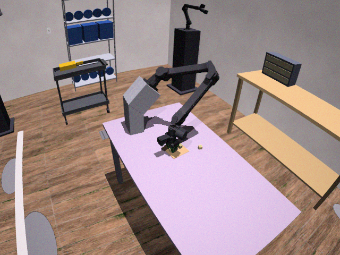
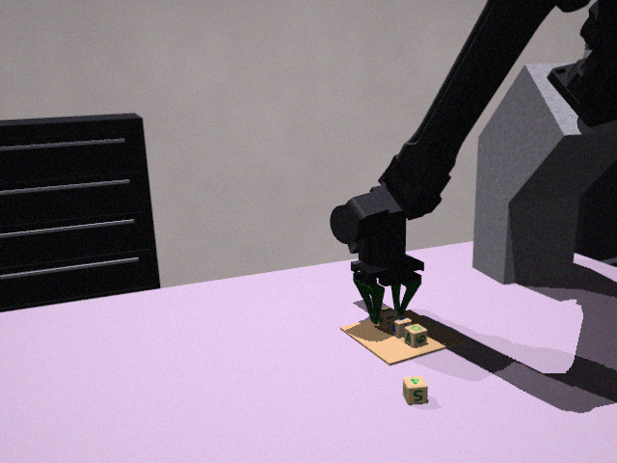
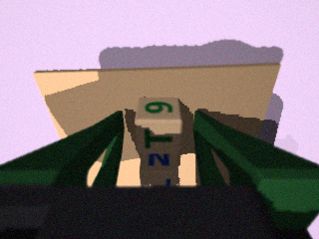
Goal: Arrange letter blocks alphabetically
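A tan mat [image 2: 393,340] lies flat on the lilac table. Three small wooden blocks stand on it in a tight row: one end block [image 2: 388,314] in the arm's shadow, a middle block [image 2: 401,326], and a lit end block [image 2: 415,335] with a green letter on top. My gripper [image 2: 388,313] points down over the shaded end block, its green fingers open on either side of it. In the wrist view the fingers stand apart from the row of blocks [image 3: 159,134], with gaps on both sides. A fourth block [image 2: 415,390] lies off the mat on the table.
A grey robot base housing [image 2: 527,199] stands at the table's back. In the top view the mat [image 1: 177,151] and the fourth block [image 1: 200,146] sit near the table's middle. A wooden bench [image 1: 288,109] stands to the right.
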Robot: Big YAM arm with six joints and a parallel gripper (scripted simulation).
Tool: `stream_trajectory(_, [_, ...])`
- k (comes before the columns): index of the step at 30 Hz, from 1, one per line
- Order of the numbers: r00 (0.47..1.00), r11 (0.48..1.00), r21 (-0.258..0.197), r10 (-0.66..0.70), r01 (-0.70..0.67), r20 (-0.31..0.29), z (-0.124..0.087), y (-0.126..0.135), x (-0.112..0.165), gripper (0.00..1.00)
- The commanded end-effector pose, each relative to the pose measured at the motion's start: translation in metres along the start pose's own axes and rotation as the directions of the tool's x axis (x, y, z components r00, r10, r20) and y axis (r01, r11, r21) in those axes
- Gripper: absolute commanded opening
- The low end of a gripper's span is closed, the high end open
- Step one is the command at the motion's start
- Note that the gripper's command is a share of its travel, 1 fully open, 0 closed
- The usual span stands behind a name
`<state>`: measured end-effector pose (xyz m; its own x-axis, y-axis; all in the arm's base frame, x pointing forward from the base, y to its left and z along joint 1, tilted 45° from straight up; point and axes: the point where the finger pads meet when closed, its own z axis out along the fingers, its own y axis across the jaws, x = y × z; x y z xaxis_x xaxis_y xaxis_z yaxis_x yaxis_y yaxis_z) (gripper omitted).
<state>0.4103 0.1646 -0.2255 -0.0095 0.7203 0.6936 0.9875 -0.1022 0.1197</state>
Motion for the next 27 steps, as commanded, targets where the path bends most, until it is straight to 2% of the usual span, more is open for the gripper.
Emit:
stream_trajectory(1, [1.0,1.0,0.011,-0.001,0.001,0.003,0.008,-0.007,-0.001,0.47])
stream_trajectory(14, [1.0,1.0,0.015,-0.003,0.003,0.004,0.007,-0.009,-0.001,0.47])
stream_trajectory(18, [1.0,1.0,0.026,0.012,-0.012,0.01,0.001,-0.015,-0.007,0.47])
stream_trajectory(21, [1.0,1.0,-0.007,0.014,-0.014,0.007,-0.014,-0.001,-0.005,0.47])
stream_trajectory(27, [1.0,1.0,-0.016,0.005,-0.005,0.004,-0.018,0.005,-0.003,0.47])
